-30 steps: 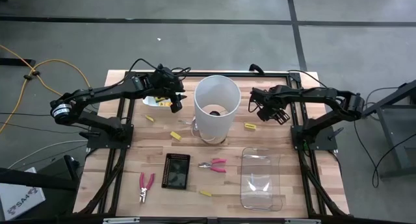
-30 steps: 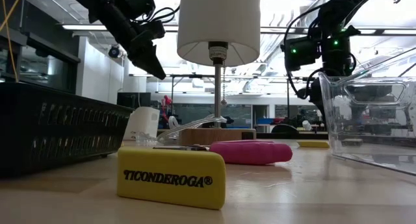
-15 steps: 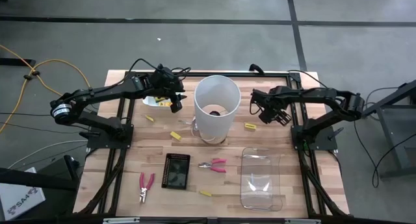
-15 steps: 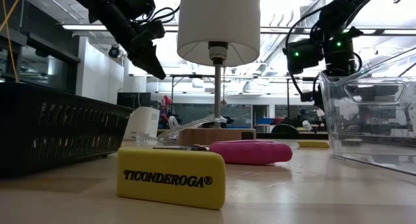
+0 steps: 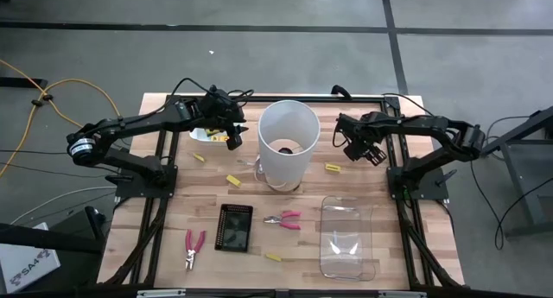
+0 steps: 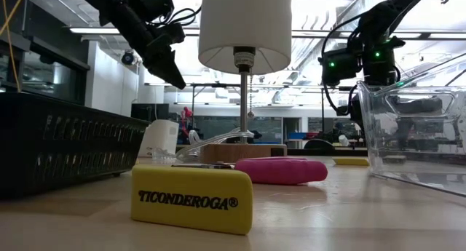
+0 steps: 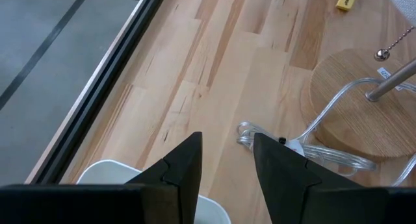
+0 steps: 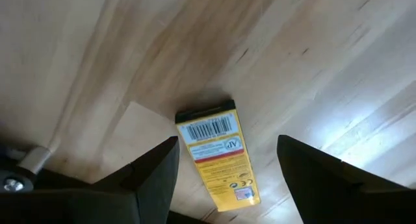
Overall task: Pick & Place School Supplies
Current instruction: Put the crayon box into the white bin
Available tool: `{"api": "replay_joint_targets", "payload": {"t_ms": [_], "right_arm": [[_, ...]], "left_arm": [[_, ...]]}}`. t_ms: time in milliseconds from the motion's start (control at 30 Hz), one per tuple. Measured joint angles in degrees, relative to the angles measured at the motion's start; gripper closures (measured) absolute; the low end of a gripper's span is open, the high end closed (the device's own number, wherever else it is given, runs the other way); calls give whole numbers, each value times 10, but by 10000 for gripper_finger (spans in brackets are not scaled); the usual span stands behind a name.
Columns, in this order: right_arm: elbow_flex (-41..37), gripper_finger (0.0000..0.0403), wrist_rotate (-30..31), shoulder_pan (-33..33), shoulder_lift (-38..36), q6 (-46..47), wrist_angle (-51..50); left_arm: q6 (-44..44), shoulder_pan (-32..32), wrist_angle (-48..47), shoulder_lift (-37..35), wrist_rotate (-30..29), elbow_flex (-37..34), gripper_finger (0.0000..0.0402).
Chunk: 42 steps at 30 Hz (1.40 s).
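Your yellow piece (image 8: 217, 156) with the barcode label lies flat on the wooden table (image 5: 406, 255), just to the right of the lamp (image 5: 288, 142). In the right wrist view it sits in the wide gap between the two dark fingers (image 8: 153, 172) and does not touch them. So your right gripper (image 5: 361, 148) hangs over this piece with its jaws wide apart and nothing in them. From above, the same piece (image 5: 333, 168) is hidden under the gripper, and another yellow piece shows beside the lamp's white shade, a little nearer the front of the table than the gripper.

Your left gripper (image 5: 232, 134) hangs on the other side of the lamp, up off the table. Its fingers (image 7: 179, 165) are apart with only a small gap, and nothing is between them. Under it you can see a white dish (image 7: 117, 172), and from above a yellow piece shows there, close to the gripper's tip.

Two more yellow pieces lie left of the lamp, one small (image 5: 199, 157) and one closer (image 5: 232, 180). In front of the lamp lie pink pliers (image 5: 285, 218), a black box (image 5: 234, 226) and a clear tub (image 5: 347, 237). Another yellow piece (image 5: 273, 256) lies farther to the front, and a second pair of pink pliers (image 5: 193, 245) lies left of the black box.
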Motion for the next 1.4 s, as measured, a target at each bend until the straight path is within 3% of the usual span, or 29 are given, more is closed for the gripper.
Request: {"api": "replay_joint_targets", "payload": {"t_ms": [500,933,1067,1400], "right_arm": [[0,152,-6,-10,2,-60,-2],[2,152,22,-9,79,-57,19],[1,152,50,-9,83,-55,16],[0,152,42,-9,83,-52,-8]], "left_arm": [[1,0,0,0,0,0,269],[1,0,0,0,0,0,269],[1,0,0,0,0,0,269],[1,0,0,0,0,0,269]]}}
